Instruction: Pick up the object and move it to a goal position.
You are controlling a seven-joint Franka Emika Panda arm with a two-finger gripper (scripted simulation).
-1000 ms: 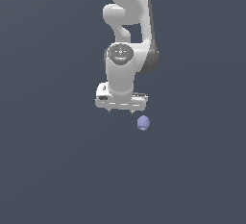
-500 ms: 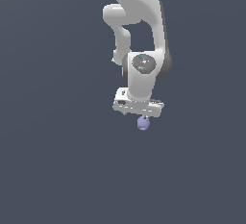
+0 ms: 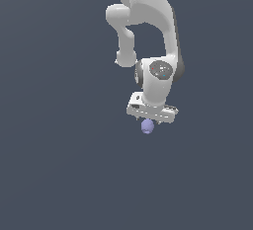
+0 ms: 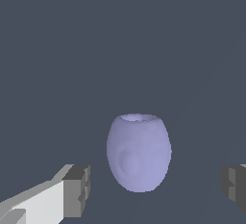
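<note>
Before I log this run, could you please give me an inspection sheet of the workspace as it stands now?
Surface: plain dark grey-blue ground, no marks seen.
Job's things: lavender object, rounded with a flat end, apparently intact; goal position not marked.
Clutter: nothing seen.
Grippers: white gripper directly over the object in the exterior view; jaws open, one finger on each side with clear gaps, no contact.
Cables: nothing seen.
Surroundings: only the arm; no walls or fixtures seen.

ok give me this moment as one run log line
phase: pre-grasp | gripper: open, fingers either side of purple object, not touching | object: not lifted
</note>
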